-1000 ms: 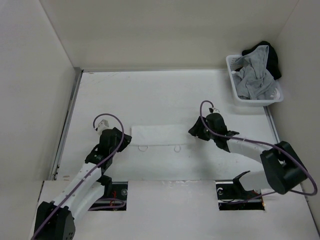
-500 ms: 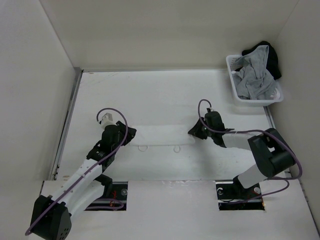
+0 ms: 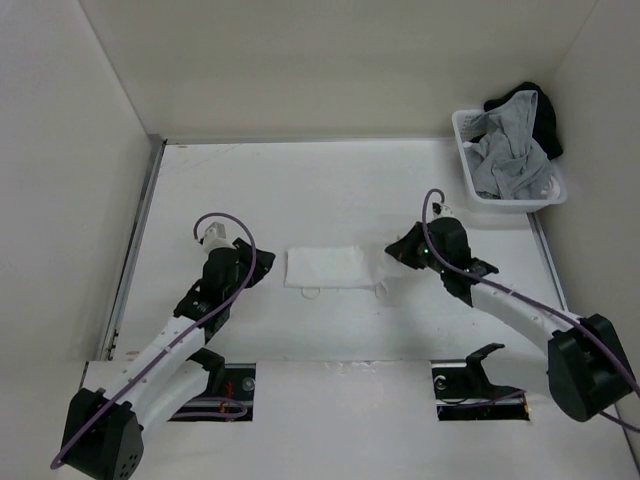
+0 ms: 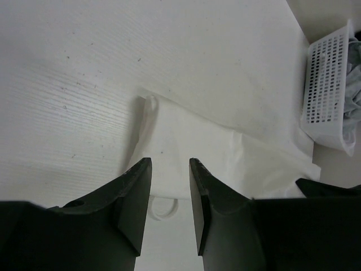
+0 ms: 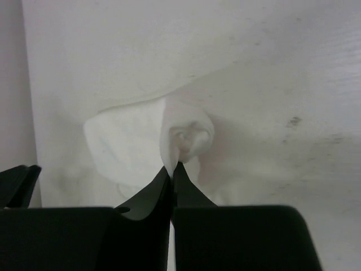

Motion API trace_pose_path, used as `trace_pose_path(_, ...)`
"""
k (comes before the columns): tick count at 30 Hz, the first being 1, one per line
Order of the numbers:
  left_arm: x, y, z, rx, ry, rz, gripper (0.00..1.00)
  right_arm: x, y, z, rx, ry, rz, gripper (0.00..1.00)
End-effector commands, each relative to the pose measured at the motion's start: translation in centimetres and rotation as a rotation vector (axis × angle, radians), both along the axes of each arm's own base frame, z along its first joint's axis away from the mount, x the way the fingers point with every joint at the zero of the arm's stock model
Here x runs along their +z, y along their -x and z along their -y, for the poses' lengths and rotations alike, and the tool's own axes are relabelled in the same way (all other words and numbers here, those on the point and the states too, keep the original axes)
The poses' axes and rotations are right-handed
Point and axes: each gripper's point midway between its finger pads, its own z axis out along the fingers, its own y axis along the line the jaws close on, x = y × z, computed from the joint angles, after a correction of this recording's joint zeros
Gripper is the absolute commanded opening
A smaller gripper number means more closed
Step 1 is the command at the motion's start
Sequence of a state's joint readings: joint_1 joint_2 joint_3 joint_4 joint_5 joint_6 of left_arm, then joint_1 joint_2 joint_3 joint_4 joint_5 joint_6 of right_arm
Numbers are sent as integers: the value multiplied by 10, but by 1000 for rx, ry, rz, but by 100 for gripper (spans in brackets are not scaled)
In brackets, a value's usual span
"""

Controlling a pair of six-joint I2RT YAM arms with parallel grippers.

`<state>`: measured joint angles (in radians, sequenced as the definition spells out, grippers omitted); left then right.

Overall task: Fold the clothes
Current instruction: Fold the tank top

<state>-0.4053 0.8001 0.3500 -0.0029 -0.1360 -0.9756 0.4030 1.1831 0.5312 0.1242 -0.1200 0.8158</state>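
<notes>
White camisole [image 3: 335, 266], pinched at one end, lying crosswise at mid-desk [image 3: 300, 190].
Right jaws pressing together on a bunched fold of its right edge; left jaws standing partly spread over its left end, gripping nothing. Long axis running left to right between the two arms; strap loops [image 3: 312, 293] pointing toward the arm bases.
</notes>
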Motion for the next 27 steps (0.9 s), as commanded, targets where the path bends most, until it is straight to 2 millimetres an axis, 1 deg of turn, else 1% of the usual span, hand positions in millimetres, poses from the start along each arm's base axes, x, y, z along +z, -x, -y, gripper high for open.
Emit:
trace_pose_path(1, 49, -12, 6, -11, 57, 129, 31, 31, 8, -23, 57, 97, 29, 4)
trace_pose_path(4, 53, -11, 5, -12, 61, 134, 31, 50, 11, -55, 104, 155, 40, 4)
trace_pose_path(7, 57, -9, -1, 0, 66, 145, 31, 58, 9, -93, 147, 190, 23, 4)
trace_pose_path(9, 62, -8, -9, 21, 71, 161, 31, 59, 9, -124, 189, 211, 9, 4)
trace_pose_path(11, 67, -7, -15, 32, 79, 181, 32, 56, 7, -155, 221, 237, -1, 5)
trace_pose_path(14, 71, -6, -22, 35, 91, 193, 32, 40, 6, -194, 261, 274, -34, 8)
trace_pose_path(15, 72, -5, -24, 31, 97, 196, 32, 32, 4, -205, 266, 286, -42, 10)
trace_pose_path(16, 70, -6, -26, 30, 100, 194, 32, 23, 2, -216, 265, 296, -57, 16)
trace_pose_path(18, 69, -5, -29, 25, 108, 185, 32, 11, 1, -232, 277, 312, -71, 26)
trace_pose_path(19, 67, -5, -29, 21, 111, 181, 32, 7, 0, -240, 276, 314, -73, 35)
trace_pose_path(20, 67, -5, -28, 20, 113, 179, 32, 6, 1, -245, 281, 311, -70, 44)
trace_pose_path(21, 66, -4, -27, 16, 114, 177, 32, 9, 3, -249, 289, 303, -63, 49)
trace_pose_path(22, 66, -4, -26, 13, 116, 180, 32, 16, 5, -253, 291, 287, -45, 53)
trace_pose_path(24, 65, -4, -26, 17, 116, 181, 32, 39, 9, -256, 301, 243, 11, 59)
trace_pose_path(26, 67, -7, -25, 20, 108, 190, 33, 61, 14, -252, 315, 204, 63, 60)
trace_pose_path(27, 67, -8, -24, 17, 105, 189, 33, 67, 16, -246, 313, 201, 82, 56)
